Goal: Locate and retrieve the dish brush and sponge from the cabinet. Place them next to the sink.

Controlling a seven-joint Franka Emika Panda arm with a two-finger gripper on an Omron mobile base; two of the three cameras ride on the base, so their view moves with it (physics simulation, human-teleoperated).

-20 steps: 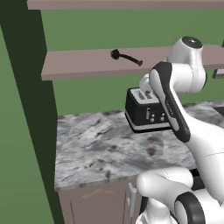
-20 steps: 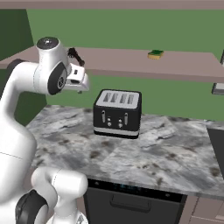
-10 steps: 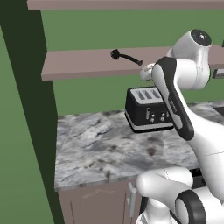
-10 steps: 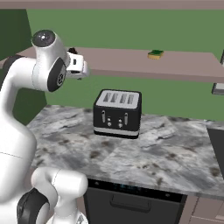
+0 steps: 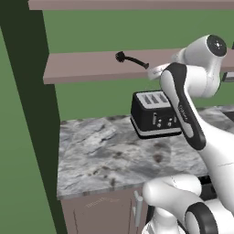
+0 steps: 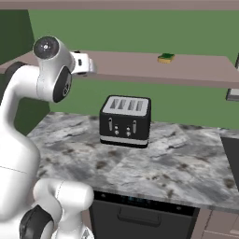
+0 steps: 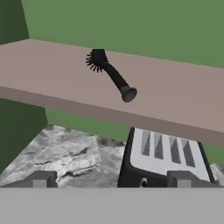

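Claw [image 7: 111,179]: spread wide and holding nothing; in the hand view the two dark finger tips stand far apart at the bottom, aimed at the front edge of the shelf, short of the brush.
Dish brush [image 7: 110,73]: lies on the lower shelf of the cabinet [image 5: 91,66], bristled head toward the green back wall, handle end toward the shelf's front edge. In the left base view the dish brush [image 5: 131,59] sits just left of the arm's raised wrist.
Sponge [image 6: 166,58]: rests flat on the same shelf, green layer up, well apart from the brush, farther along the board to the robot's right.
Cabinet: open mauve-brown boards, green back, dark green side panel at the left.
Toaster [image 6: 125,120]: black with a silver slotted top, upright on the surface beneath the shelf.
Surface [image 6: 186,172]: grey marbled stone; carries the toaster.
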